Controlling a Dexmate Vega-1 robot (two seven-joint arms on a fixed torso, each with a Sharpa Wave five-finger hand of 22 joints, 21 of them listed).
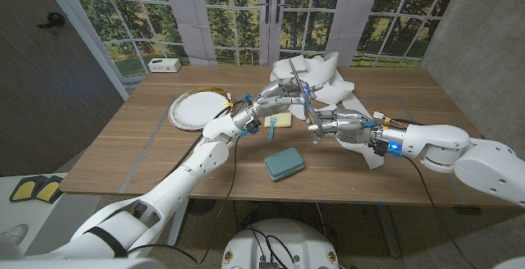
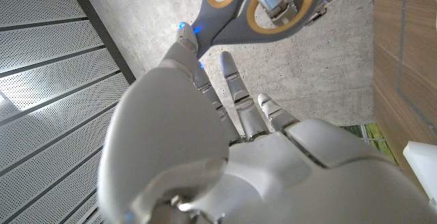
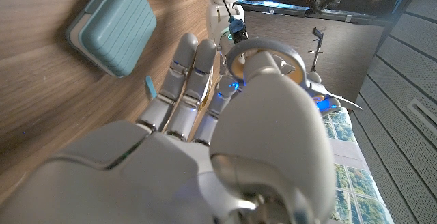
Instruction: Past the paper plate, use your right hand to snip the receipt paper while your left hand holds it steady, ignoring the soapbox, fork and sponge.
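- Nearest on the surface (image 1: pixel 123 158), on the near side of both sets of fingers, lies the teal soapbox (image 1: pixel 284 163); it is well clear of the cut and, I judge, no obstacle.
- The right hand (image 1: pixel 338 125) holds the scissors (image 1: pixel 305 98), its fingers (image 3: pixel 179 87) clamped through the handle loops; from the head view the blades rise from those fingers, up and away.
- The left hand (image 1: pixel 273 98) is raised just beside the right hand, across the blades from it. Its fingers (image 2: pixel 235 87) reach up near the scissor handles in the left wrist view, but whether they pinch the receipt paper I cannot tell.
- The receipt paper (image 1: pixel 325 75) lies just beyond both sets of fingers, a crumpled white heap with one tail trailing back under the right hand. Its long axis is hard to read from the crumpling.
- The relation that matters: the blade tips point up into the air, above the paper, with both hands about equally near. I judge the snip needs a taut strip between left fingers and blades, which is not plainly shown.
- The yellow sponge (image 1: pixel 280 120) sits under the left wrist, near its fingers.
- The paper plate (image 1: pixel 194 108) lies out past the left fingers, to their outer side.
- Whether the blades are open is too small to tell, but the blue fork can be seen on the sponge.
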